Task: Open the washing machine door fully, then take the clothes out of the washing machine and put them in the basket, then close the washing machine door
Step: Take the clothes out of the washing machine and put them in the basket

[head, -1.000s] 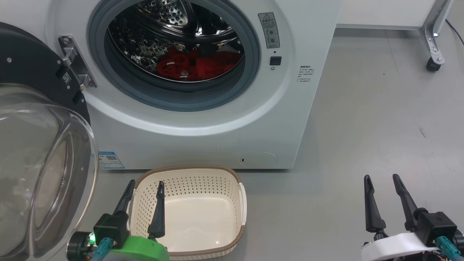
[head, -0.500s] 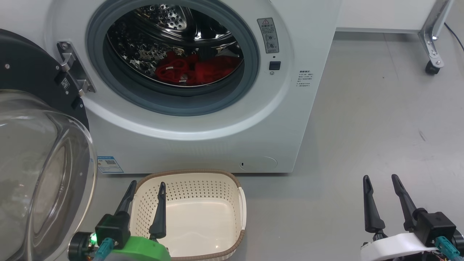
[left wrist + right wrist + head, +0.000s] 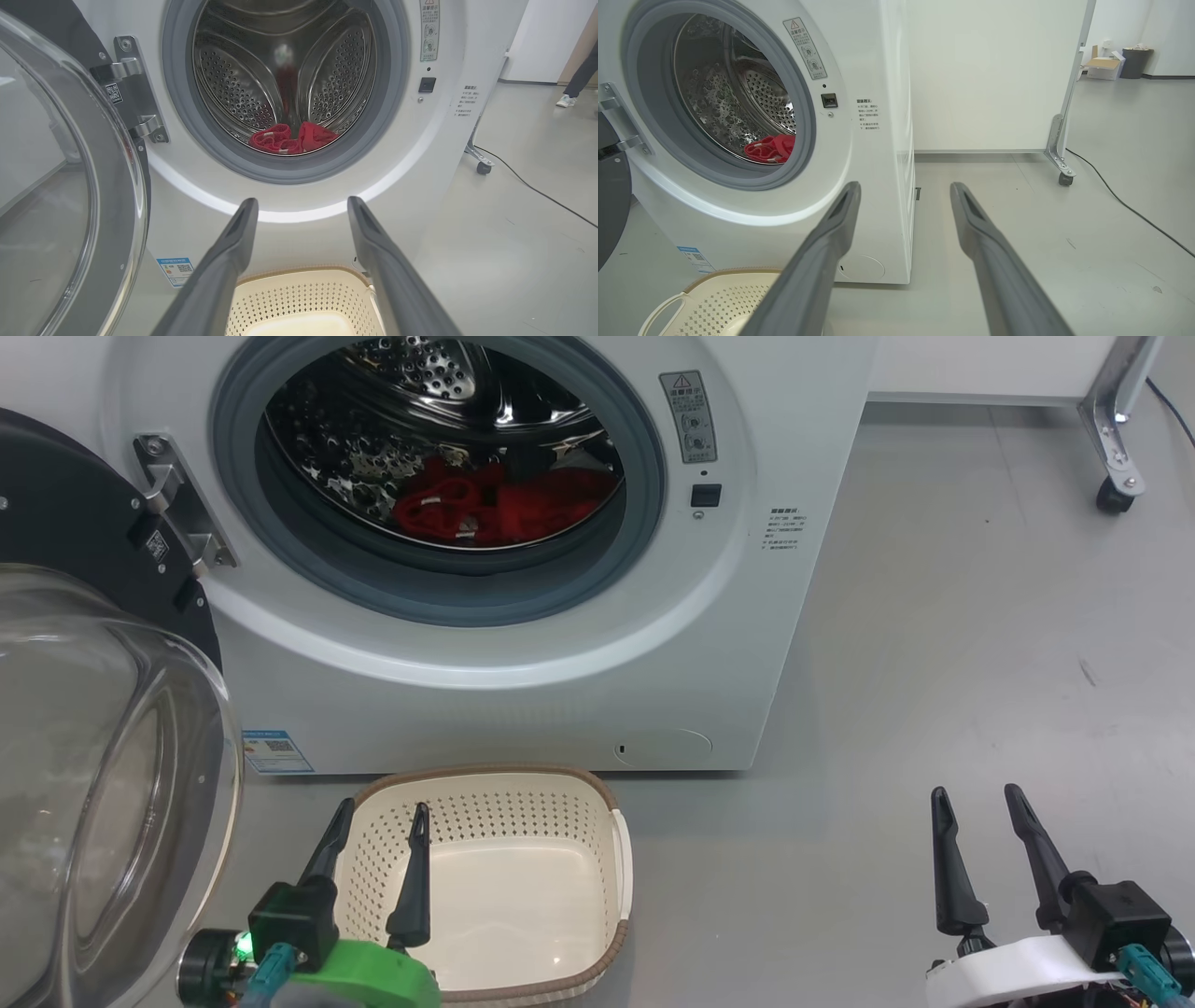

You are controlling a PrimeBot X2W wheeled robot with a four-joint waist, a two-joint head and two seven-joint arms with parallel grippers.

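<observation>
Washer mouth clear; door swung wide left; basket on floor below, top open.

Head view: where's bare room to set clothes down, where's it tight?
Basket interior is bare inside its perforated walls. Floor right of the washing machine is open. Tight: left, between the open washing machine door and the left gripper.

The grey floor is smooth, with a few small dark scuffs. The washing machine stands on it, and the basket sits on the floor just in front of the machine's base. Toward the floor's far edge a caster under a metal leg rests beside a white panel. Farther off stand a cardboard box and a dark bin.
</observation>
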